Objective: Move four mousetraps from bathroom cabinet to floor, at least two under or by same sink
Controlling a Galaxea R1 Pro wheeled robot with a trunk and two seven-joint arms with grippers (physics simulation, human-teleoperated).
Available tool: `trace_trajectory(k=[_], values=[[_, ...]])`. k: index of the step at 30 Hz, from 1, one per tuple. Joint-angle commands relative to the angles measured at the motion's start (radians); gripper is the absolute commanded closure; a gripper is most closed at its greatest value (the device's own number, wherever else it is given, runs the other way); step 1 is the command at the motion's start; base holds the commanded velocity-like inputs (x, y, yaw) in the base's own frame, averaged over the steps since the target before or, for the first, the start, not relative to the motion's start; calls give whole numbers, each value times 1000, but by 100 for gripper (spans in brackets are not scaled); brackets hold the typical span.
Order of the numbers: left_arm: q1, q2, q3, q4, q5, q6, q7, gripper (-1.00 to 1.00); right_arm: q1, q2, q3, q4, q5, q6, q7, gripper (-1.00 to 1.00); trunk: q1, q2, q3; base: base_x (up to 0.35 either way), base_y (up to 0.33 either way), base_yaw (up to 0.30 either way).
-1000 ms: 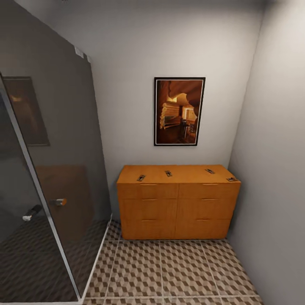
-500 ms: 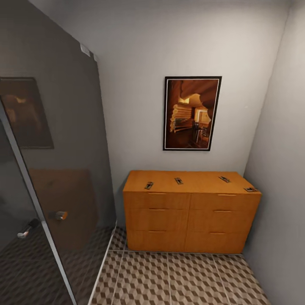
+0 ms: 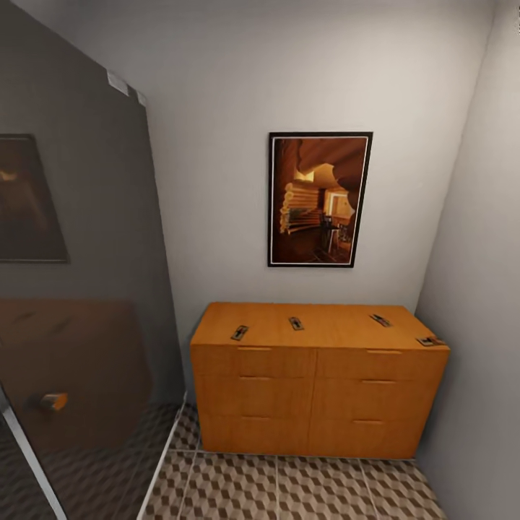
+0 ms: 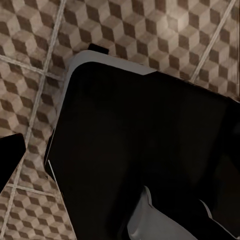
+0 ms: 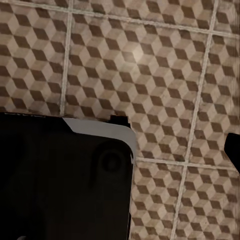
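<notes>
Four mousetraps [image 3: 239, 332] lie spread along the cabinet [image 3: 315, 379] top, within reach from above, apparently none moved to the bathroom floor [image 3: 289, 490]; I cannot tell either tool's opening.

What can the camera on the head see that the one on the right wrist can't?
The head view alone takes in the orange-brown cabinet with four mousetraps on top: one at the left, one beside it, one further right and one at the right corner. It also has the framed picture and the glass shower wall.

The right wrist view alone has a dark, pale-edged part of the robot seen from above.

Both share the cube-pattern bathroom floor.
</notes>
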Motion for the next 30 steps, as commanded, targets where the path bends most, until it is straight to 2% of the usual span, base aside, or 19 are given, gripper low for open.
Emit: trace_trajectory(k=[1, 17, 30], values=[[0, 0, 0, -2, 6, 6, -1, -100, 0, 0, 0, -1, 10, 2, 0, -100, 1, 0, 1, 238, -255, 0], [0, -4, 1, -2, 5, 3, -1, -100, 0, 0, 0, -1, 9, 2, 3, -100, 1, 0, 6, 192, -270, 0], [0, -2, 5, -2, 7, 6, 0, -100, 0, 0, -2, -1, 9, 2, 6, -100, 1, 0, 6, 26, -40, -4]])
